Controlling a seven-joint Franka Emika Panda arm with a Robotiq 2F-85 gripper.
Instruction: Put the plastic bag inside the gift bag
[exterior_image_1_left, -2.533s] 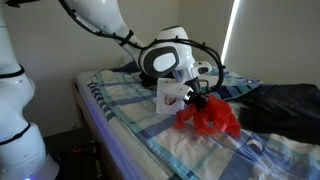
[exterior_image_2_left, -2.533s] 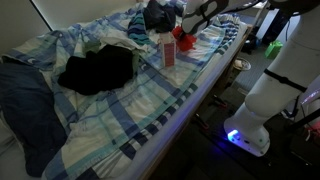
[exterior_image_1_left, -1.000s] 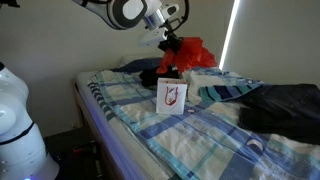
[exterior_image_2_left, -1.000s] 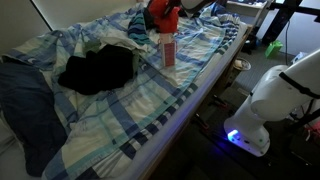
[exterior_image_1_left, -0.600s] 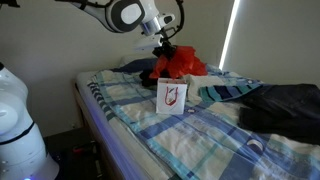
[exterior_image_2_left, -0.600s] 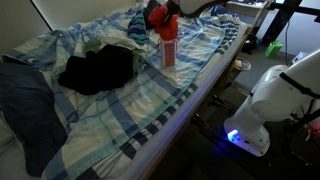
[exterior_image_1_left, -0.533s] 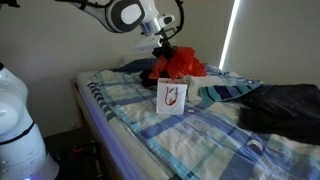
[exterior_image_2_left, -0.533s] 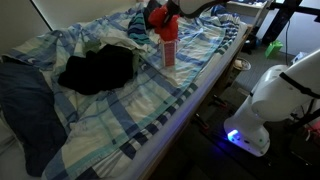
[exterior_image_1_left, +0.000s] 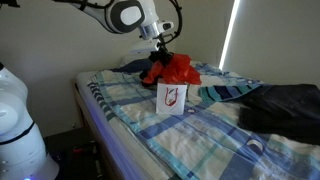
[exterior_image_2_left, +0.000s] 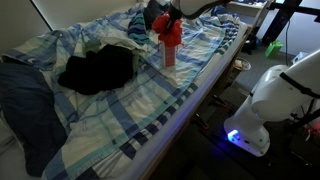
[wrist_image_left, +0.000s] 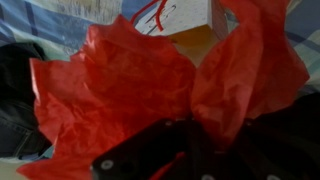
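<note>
At top centre, the gripper (exterior_image_1_left: 160, 48) is gripping the red plastic bag (exterior_image_1_left: 172, 70) tightly. The bag is hanging directly over the white gift bag (exterior_image_1_left: 171, 97) standing on the bed (exterior_image_1_left: 125, 112).

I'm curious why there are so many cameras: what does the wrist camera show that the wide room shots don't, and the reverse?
Only the wrist view: the crumpled folds of the red bag up close, filling the picture, with the dark tool clamped on the plastic and the gift bag just past it.
Only the exterior views: the whole arm, the bed, the dark clothes lying on it, and the red bag hanging just over the upright gift bag.
Both: red bag, gift bag and checked sheet.
</note>
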